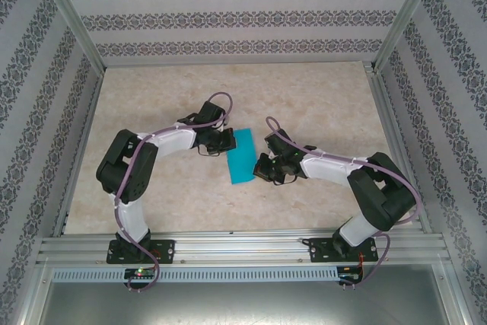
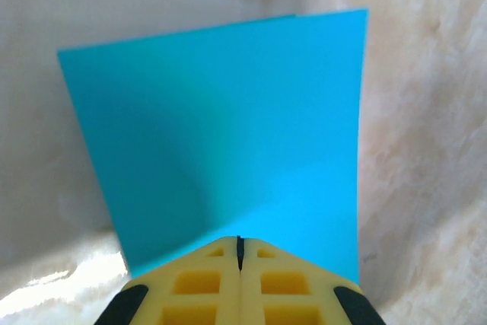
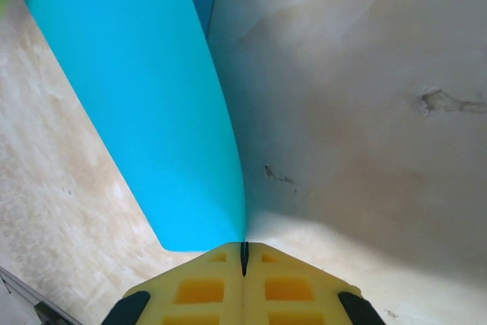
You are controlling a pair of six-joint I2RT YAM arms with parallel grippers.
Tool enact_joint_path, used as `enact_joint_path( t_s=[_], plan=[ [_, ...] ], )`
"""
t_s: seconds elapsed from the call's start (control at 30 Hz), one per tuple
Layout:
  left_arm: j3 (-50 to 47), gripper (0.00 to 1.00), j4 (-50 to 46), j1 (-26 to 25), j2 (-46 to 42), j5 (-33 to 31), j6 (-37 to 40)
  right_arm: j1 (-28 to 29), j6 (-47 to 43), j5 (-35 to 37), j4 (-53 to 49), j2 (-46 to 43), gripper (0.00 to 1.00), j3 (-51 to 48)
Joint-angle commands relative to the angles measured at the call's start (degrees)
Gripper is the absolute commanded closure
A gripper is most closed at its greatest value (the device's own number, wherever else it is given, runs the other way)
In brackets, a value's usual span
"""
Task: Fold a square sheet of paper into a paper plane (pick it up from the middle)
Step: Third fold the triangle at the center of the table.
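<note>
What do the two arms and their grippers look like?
Both the left arm and right arm have white links, black joints and a lilac cable. The left gripper and right gripper have yellow fingers with square recesses.

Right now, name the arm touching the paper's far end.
The left arm: its fingers meet the far end of the teal sheet; the right fingers meet its near end.

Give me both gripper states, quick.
Left gripper: closed on the square sheet of paper.
Right gripper: closed on the same sheet's edge.
</note>
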Motion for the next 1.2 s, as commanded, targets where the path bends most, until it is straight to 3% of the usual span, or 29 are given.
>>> enact_joint_path(
  t_s=[0.0,0.33,0.7,0.87,1.17],
  plan=[
    [2.1,1.0,-6.43,0.58,3.58,-3.5,2.76,-0.08,-0.01,-1.33,-1.53,0.97,1.0,1.86],
    [-0.75,1.0,-5.25,0.61,4.71,-3.93,3.5,0.39,-1.14,-4.73,3.84,2.91,1.0,4.68],
    [0.96,1.0,-7.16,0.68,4.78,-2.3,6.49,1.14,0.73,-6.77,15.33,11.47,1.0,8.77],
    [2.61,1.0,-6.77,0.85,2.65,-0.77,5.56,1.28,0.69,-6.29,17.6,13.96,1.0,8.77],
    [1.67,1.0,-4.87,2.33,1.05,-3.58,2.5,1.19,0.17,-6.24,18.7,14.68,1.0,7.6]
  ],
)
